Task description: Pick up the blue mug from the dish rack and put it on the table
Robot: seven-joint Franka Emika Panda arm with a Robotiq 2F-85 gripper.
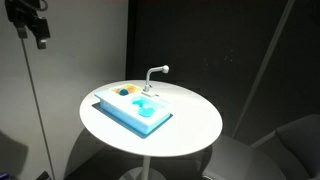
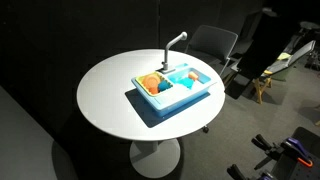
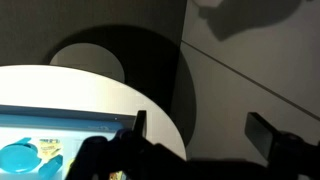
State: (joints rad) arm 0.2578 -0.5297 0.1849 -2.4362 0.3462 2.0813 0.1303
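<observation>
The blue mug (image 1: 137, 98) is a tiny bright blue cup. It sits beside an orange item (image 1: 124, 92) in the dish rack (image 1: 112, 96), the pale end of the light blue toy sink unit on the round white table (image 1: 195, 125). Both exterior views show it, the mug (image 2: 163, 79) next to the orange item (image 2: 150, 84). My gripper (image 1: 38, 32) hangs high above and well to the side of the table, open and empty. In the wrist view its fingers (image 3: 205, 130) are spread over the table's edge and the dark floor, and the sink unit (image 3: 40, 135) shows at lower left.
The blue basin (image 2: 186, 80) with a white faucet (image 2: 176, 40) takes up the other end of the unit. A dark chair (image 2: 212, 42) stands behind the table, with more dark equipment (image 2: 270, 40) beside it. A thin dark seam runs down the wall below the gripper.
</observation>
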